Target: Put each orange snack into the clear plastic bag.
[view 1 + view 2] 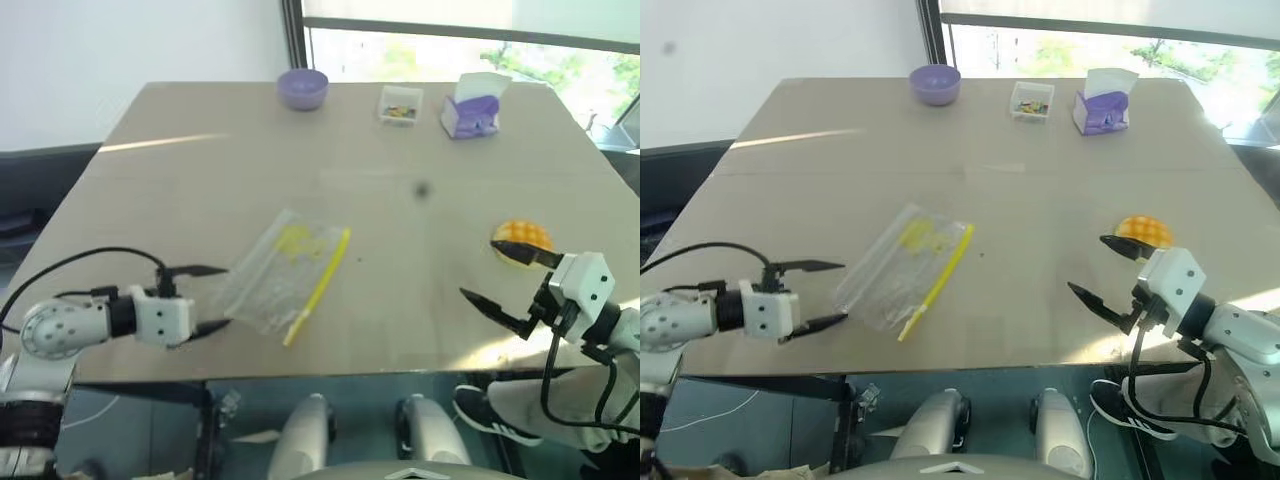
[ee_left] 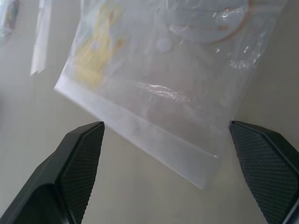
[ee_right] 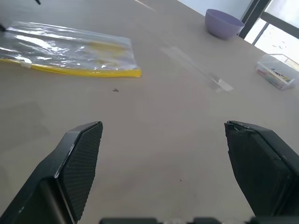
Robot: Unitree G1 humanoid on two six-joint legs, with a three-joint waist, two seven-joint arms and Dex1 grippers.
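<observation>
The clear plastic bag (image 1: pixel 285 272) lies flat on the table's near left part, its yellow seal strip (image 1: pixel 318 288) along the right edge. My left gripper (image 1: pixel 208 298) stands open just left of the bag's sealed end, one finger on each side of that corner; the left wrist view shows the bag (image 2: pixel 168 79) right ahead between the fingers. The orange snack (image 1: pixel 523 237), a round bun with a grid top, rests near the right edge. My right gripper (image 1: pixel 505 278) is open beside and in front of it, one fingertip close to the bun, nothing held.
At the far edge stand a purple bowl (image 1: pixel 302 88), a small clear box of coloured bits (image 1: pixel 400 104) and a purple-and-white tissue holder (image 1: pixel 472 110). The table's (image 1: pixel 200 170) front edge runs just below both grippers.
</observation>
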